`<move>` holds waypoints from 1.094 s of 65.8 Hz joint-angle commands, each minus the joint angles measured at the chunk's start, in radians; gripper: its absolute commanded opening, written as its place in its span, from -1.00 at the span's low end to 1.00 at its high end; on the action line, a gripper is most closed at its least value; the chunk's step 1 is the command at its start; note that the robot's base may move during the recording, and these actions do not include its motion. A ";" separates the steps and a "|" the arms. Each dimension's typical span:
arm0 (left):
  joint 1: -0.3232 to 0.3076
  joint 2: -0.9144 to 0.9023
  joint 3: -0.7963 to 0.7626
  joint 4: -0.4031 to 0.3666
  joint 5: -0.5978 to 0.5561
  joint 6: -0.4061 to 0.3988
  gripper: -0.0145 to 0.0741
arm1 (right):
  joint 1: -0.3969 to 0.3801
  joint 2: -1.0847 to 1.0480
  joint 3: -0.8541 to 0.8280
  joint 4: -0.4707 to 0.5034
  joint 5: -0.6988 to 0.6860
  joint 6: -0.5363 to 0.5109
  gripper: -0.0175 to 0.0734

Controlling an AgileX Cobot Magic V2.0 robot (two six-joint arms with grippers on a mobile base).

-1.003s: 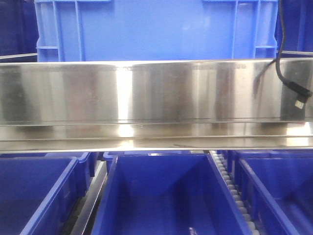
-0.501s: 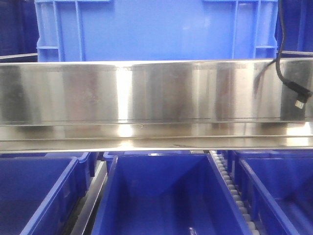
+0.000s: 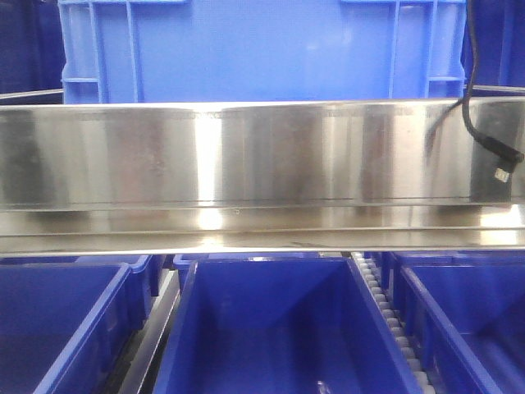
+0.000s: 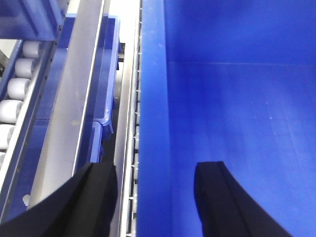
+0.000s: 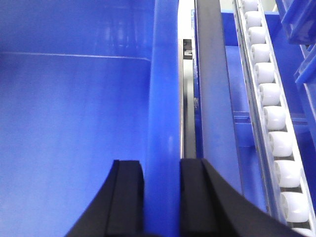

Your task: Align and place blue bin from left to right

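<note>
The large medium-blue bin (image 3: 262, 49) with ribbed corners stands on the upper level behind a steel rail (image 3: 262, 156). No gripper shows in the front view. In the wrist views both grippers sit at the rims of the large upper bin. My left gripper (image 4: 155, 197) is open, one finger outside and one inside the bin's left rim (image 4: 153, 98). The right gripper (image 5: 162, 197) is shut on the bin's right rim (image 5: 163, 98), its fingers pressed against both sides.
Other dark blue bins sit at the lower left (image 3: 57, 328) and lower right (image 3: 467, 320). A roller track (image 5: 269, 98) runs along the right of the held bin. A steel rail (image 4: 74, 98) and small bins (image 4: 106, 74) lie on its left. A black cable (image 3: 484, 123) hangs over the rail.
</note>
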 commanded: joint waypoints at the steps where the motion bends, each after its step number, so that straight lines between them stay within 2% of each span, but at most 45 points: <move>1: 0.000 -0.002 -0.007 -0.005 -0.008 -0.009 -0.03 | -0.002 -0.008 -0.007 -0.031 -0.003 -0.006 -0.77; 8: 0.000 -0.002 -0.007 -0.009 -0.008 -0.009 -0.04 | -0.002 -0.008 -0.007 -0.031 -0.003 -0.006 -0.77; 13: 0.000 -0.002 -0.007 -0.013 -0.008 -0.009 -0.15 | -0.002 -0.008 -0.007 -0.031 -0.003 -0.006 -0.77; 23: 0.000 -0.002 -0.007 -0.062 -0.012 -0.006 -0.79 | -0.002 -0.008 -0.007 -0.031 -0.003 -0.006 -0.77; 26: 0.000 0.000 -0.007 -0.066 -0.020 -0.006 -0.92 | -0.002 -0.008 -0.007 -0.031 -0.003 -0.006 -0.77; 40: 0.000 0.000 -0.007 -0.071 -0.063 -0.006 -0.92 | -0.002 -0.008 -0.007 -0.031 -0.009 -0.006 -0.77; 57: -0.002 -0.007 -0.018 -0.076 -0.042 -0.006 -0.92 | -0.002 -0.012 -0.054 -0.027 0.036 0.015 -0.78; 72: -0.043 -0.023 -0.099 -0.007 0.019 -0.006 -0.92 | 0.011 -0.046 -0.125 -0.034 0.089 0.044 -0.78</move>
